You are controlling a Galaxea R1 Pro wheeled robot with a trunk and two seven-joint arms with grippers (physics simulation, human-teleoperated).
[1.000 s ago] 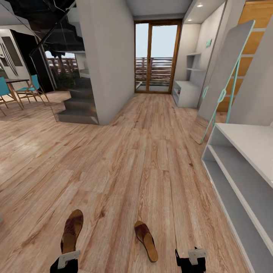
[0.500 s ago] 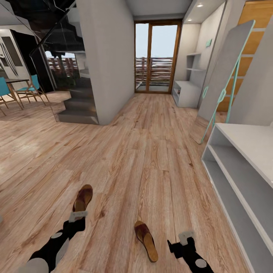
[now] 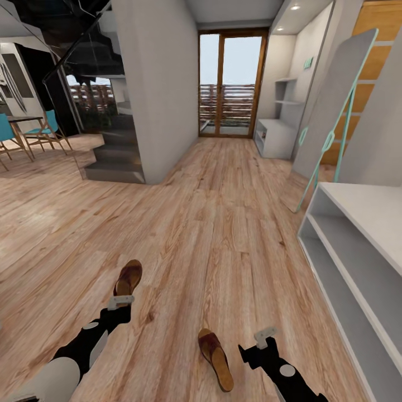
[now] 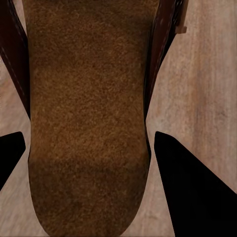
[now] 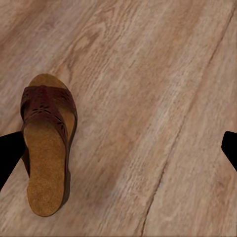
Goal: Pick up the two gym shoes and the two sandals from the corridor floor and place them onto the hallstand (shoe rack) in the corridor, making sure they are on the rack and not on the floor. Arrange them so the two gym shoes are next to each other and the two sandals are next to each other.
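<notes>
The head camera looks down the corridor toward 12 o'clock. Both wrist cameras face the floor [image 5: 163, 98]: left pressed close to one sandal [image 4: 89, 123], right higher, sharing the other sandal [image 5: 47, 143] with the head view.

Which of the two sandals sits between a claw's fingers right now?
The sandal on the robot's left, framed heel-first by the left claw. The other sandal lies on the floor beside the right claw, not between its fingers.
</notes>
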